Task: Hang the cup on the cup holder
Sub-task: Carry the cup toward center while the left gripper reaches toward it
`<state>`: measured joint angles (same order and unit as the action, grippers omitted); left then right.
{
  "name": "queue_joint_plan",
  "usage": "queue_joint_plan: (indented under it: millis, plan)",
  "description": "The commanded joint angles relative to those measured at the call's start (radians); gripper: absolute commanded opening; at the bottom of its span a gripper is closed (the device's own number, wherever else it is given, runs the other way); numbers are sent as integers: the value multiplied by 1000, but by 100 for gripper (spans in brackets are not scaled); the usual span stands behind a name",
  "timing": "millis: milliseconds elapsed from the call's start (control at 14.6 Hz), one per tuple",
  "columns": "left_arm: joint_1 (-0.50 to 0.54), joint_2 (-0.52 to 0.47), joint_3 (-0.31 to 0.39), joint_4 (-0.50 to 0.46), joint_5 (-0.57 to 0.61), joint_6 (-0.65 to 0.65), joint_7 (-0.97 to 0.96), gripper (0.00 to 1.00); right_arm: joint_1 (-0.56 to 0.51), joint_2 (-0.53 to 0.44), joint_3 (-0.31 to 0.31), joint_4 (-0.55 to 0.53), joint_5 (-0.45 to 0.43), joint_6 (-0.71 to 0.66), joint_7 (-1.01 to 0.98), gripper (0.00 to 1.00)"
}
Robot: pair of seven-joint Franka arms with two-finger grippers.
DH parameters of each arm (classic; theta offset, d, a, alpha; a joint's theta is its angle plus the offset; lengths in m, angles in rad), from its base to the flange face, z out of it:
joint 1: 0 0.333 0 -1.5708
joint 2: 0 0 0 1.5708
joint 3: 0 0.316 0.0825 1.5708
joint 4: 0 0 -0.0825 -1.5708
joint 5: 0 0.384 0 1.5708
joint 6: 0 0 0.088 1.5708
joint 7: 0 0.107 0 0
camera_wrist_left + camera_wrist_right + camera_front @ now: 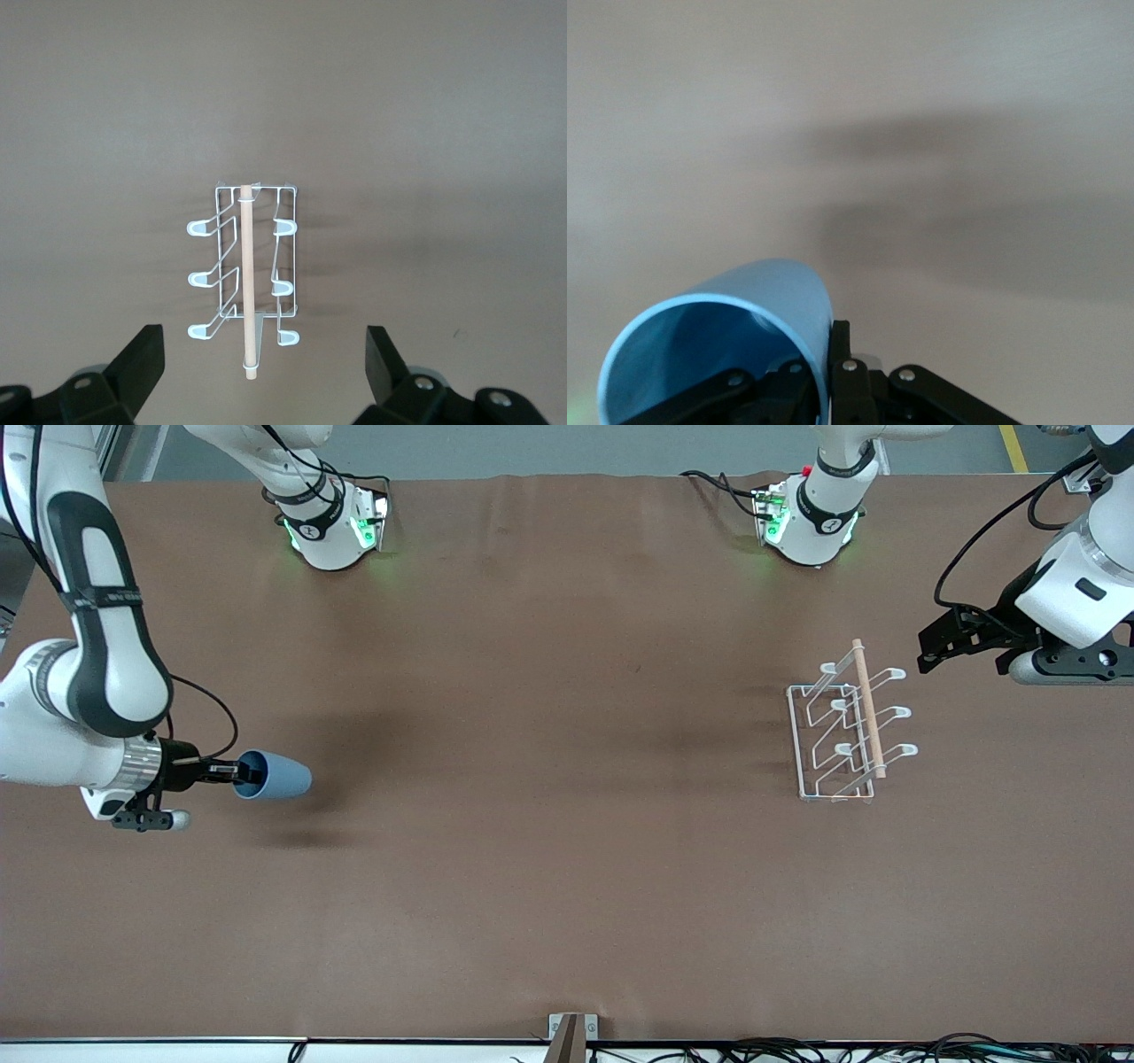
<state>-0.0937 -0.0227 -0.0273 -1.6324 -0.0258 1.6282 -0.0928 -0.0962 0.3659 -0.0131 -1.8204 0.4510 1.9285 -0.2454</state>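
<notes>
The light-blue cup [276, 777] lies on its side well above the brown table, at the right arm's end. My right gripper [232, 771] is shut on its rim, one finger inside and one finger [842, 350] outside the cup [735, 323]. The base of the cup points toward the left arm's end. The white wire cup holder [846, 731] with a wooden rod on top stands on the table near the left arm's end. My left gripper [928, 652] hangs open beside the holder, nothing between its fingers [142, 359]. In the left wrist view the cup holder [244, 279] sits centred ahead of the left gripper [264, 372].
Both arm bases [332, 527] [806, 522] stand along the table edge farthest from the front camera. A small metal bracket [571, 1035] and cables [886, 1050] line the nearest edge. A wide stretch of bare table [549, 762] lies between cup and holder.
</notes>
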Motion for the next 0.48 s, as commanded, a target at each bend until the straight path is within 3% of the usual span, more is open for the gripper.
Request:
queue_joint_plan:
  millis: [0, 411]
  plan:
    - [-8, 1, 1, 2, 9, 12, 12, 100, 47, -41, 2, -28, 186, -92, 9, 1]
    - [-12, 3, -6, 5, 12, 12, 111, 100, 206, -58, 2, -31, 556, -253, 58, 1]
